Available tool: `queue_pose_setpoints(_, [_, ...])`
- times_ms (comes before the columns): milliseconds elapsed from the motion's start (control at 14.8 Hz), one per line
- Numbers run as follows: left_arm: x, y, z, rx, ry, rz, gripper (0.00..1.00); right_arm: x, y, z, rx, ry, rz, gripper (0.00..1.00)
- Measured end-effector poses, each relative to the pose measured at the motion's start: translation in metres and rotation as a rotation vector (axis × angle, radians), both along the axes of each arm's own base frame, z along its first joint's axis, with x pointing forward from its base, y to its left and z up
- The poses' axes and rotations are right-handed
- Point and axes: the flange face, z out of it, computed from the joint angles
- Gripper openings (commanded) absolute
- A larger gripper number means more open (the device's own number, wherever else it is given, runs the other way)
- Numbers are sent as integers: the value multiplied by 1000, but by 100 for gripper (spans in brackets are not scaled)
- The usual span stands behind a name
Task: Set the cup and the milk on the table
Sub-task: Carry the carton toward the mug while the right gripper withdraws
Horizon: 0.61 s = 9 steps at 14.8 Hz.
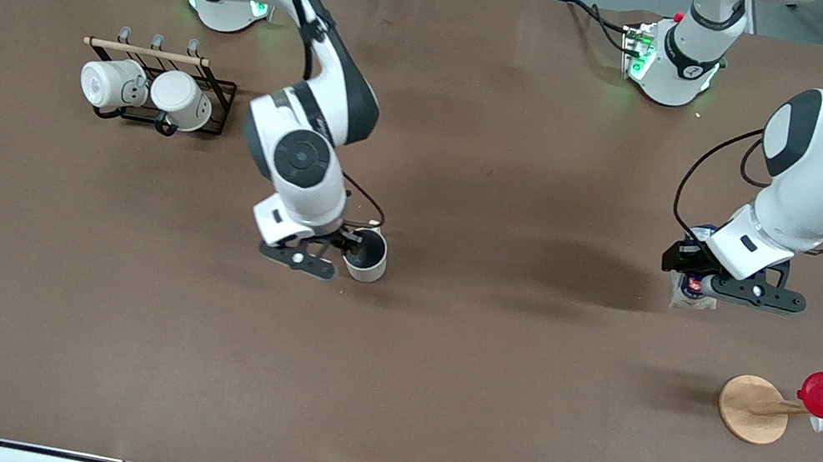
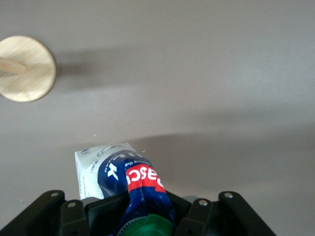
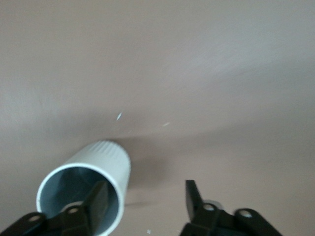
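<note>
- Left gripper [image 1: 700, 284], frame's centre right, clamped on the dark blue-and-white milk carton [image 2: 123, 177], its green cap cut off.
- Right gripper [image 3: 147, 199] spread apart; one finger inside the cream-white grey-lined cup [image 3: 88, 184], handle hidden.

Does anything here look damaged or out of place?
The milk looks squeezed where the left gripper clamps it near its cap. The cup stands upright on the table, the right gripper open around its rim.

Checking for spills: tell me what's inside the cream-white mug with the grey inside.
One finger of the open right gripper reaches into the cream-white mug. Otherwise only grey wall shows; that finger hides the bottom.
</note>
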Motion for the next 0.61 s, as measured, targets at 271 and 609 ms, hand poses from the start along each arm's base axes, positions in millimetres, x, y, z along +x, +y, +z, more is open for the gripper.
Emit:
queue_pose_setpoints(271, [0,-50,1,-82,12,-24,4,33,-126,133,-48,-101,-103,100])
queue_pose_setpoints(609, [2,-143,-16,-191,76,-26,4,29,-274,224,-63,-110,-119,100])
